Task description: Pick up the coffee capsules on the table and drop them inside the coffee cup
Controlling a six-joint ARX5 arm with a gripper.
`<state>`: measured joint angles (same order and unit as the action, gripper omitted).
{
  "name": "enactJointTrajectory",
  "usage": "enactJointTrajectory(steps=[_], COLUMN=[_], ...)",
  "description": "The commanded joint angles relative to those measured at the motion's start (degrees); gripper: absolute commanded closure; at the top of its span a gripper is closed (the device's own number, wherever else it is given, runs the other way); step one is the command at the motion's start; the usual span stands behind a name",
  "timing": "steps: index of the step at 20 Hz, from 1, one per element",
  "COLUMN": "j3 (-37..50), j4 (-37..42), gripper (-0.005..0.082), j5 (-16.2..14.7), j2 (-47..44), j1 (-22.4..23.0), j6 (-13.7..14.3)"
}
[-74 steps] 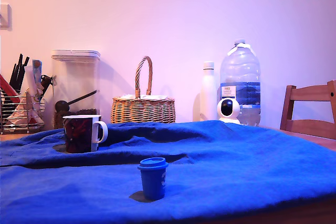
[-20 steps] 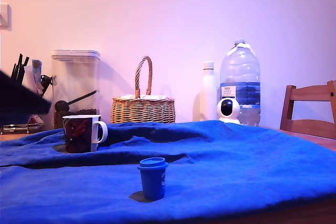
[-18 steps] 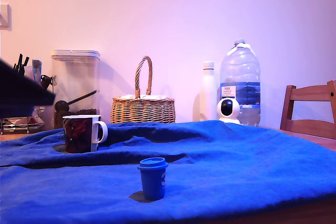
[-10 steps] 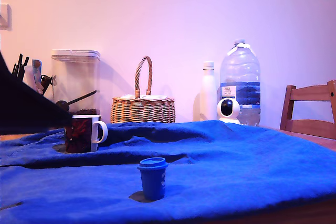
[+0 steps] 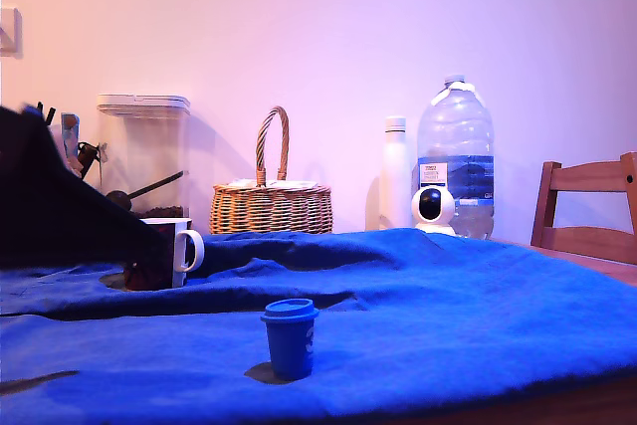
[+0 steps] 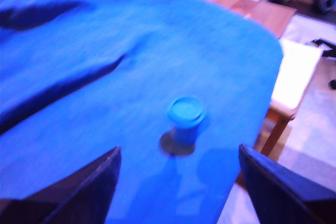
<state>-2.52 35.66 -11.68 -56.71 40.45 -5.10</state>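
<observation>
I see the blue capsule [image 5: 290, 337] standing upright, rim up, on the blue-draped table [image 5: 478, 306], near the front edge. In the wrist view it sits ahead of my gripper [image 6: 178, 192], between the two spread fingers [image 6: 86, 190], untouched. The jaws are wide apart and empty. The coffee cup [image 5: 171, 251] stands far back at the exterior view's left, partly hidden by the dark arm [image 5: 60, 216].
</observation>
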Motion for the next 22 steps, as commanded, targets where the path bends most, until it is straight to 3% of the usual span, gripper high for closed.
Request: enactJointTrajectory(steps=[1, 7, 22], j3=[0.48, -0.17, -13.73], j4=[2.75, 9.44, 9.35], gripper=[0.0129, 0.0129, 0.0129], j5=[0.13, 0.2, -0.5], j2=[-1.22, -8.17, -30.93], j1=[0.42, 1.14, 3.98], j6=[0.61, 0.61, 2.56])
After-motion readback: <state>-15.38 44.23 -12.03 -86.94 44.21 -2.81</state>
